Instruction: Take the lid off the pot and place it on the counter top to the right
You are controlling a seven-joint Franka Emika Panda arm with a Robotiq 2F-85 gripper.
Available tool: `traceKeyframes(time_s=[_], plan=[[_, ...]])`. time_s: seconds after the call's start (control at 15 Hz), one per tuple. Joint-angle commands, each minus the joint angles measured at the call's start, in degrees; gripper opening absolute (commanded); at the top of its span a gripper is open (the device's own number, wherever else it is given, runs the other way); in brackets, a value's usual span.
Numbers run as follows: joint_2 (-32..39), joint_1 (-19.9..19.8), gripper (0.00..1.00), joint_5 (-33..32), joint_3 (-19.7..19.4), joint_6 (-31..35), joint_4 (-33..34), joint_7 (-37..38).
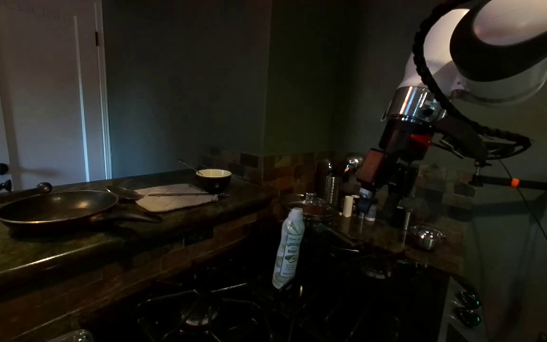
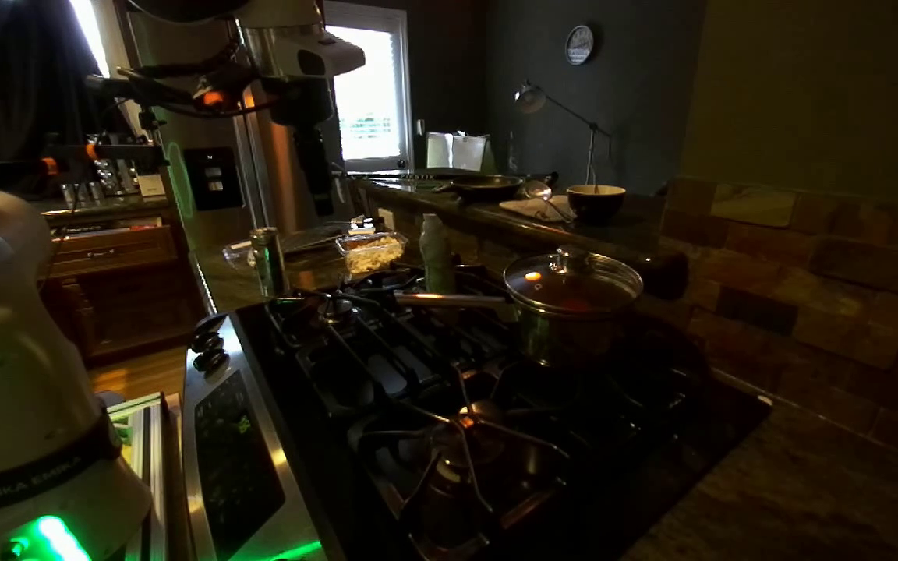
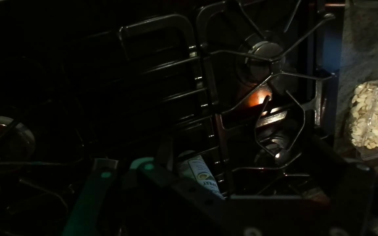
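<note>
One raised stone surface point(image 1: 12, 254), dark, mottled and thick-edged; one gas cooktop point(image 2: 418, 382) with black grates, set lower. On the raised surface, one dark frying pan point(image 1: 64, 206); on the cooktop, one long-handled saucepan point(image 2: 562, 339), its knobbed glass lid point(image 2: 574, 290) seated on the rim; above the cooktop, well apart from the lid, one pincer point(image 3: 123, 165), released, its tips apart. One pale cloth point(image 1: 174, 202) and, beside it, one bowl point(image 1: 214, 184), dark outside, cream inside, both on the raised surface; one labelled spray bottle point(image 1: 290, 249), upright on the cooktop.
</note>
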Motion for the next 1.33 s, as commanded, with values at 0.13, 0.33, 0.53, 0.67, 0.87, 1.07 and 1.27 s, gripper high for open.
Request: traceKeyframes(time_s=[0.13, 0.33, 0.53, 0.67, 0.87, 1.07, 1.27], plan=[[1.21, -3.22, 1.0, -2.87, 0.5, 8.06, 1.81, -0.16], [4.97, -6.22, 1.0, -8.19, -0.31, 16.23, 6.09, -1.36], [12.52, -9.29, 1.0, -15.86, 0.12, 19.36, 13.43, -2.67], [17.98, -11.31, 1.0, -20.65, 2.07, 20.33, 18.66, -0.53], [16.63, -9.32, 1.0, -20.14, 0.03, 19.3, 17.95, -1.16], [23.08, -9.06, 1.0, -20.33, -0.22, 19.29, 22.35, -1.2], [28.37, -11.59, 1.0, -24.64, 2.39, 16.91, 25.92, 5.59]])
